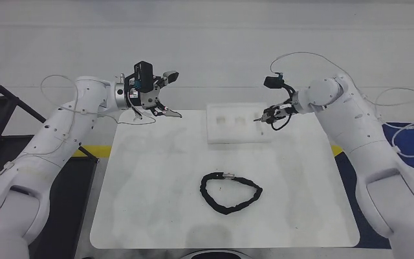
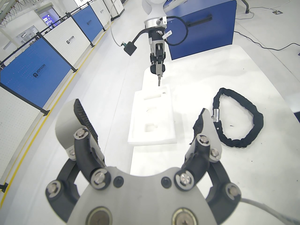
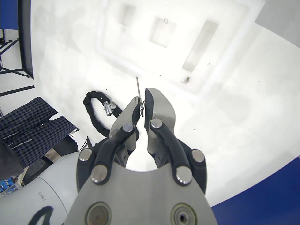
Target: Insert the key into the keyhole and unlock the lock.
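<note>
Holding the key (image 3: 138, 87) tight, the right pincer (image 3: 142, 99) hung over the white tray (image 1: 217, 133). The chain lock (image 1: 231, 192) lay on the desk (image 1: 149, 213) near that tray, with nothing inserted yet. The left pincer (image 1: 173, 94) gaped empty.

White foam tray (image 1: 233, 135) with recesses, on white table (image 1: 149, 207), blue cabinet (image 2: 204, 31) beside table
</note>
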Controlling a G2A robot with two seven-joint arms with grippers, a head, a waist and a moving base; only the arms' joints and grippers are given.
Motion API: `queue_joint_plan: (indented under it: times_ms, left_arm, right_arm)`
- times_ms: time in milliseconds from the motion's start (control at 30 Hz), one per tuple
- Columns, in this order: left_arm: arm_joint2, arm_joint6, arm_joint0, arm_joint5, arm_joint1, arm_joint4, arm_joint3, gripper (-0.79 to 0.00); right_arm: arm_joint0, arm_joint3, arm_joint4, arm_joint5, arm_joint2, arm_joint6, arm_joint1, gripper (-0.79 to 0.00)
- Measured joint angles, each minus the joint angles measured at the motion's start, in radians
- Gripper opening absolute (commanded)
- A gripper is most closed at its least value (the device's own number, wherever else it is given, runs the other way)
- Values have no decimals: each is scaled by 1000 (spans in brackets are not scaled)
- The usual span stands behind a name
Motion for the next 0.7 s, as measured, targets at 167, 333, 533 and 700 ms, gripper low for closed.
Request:
queue_joint_plan:
  times_ms: [167,333,533,700]
  left_arm:
    - [0,0,0,0,0,0,0,0]
    - [0,0,0,0,0,0,0,0]
    - [0,0,0,0,0,0,0,0]
    - [0,0,0,0,0,0,0,0]
  right_arm:
    - [-146,-336,4,77,164,85,101,-785]
    - [-367,-700,58,161,393,202,190,-785]
    - [-513,-887,143,196,544,255,229,-785]
    - [-554,-922,216,205,592,249,241,-785]
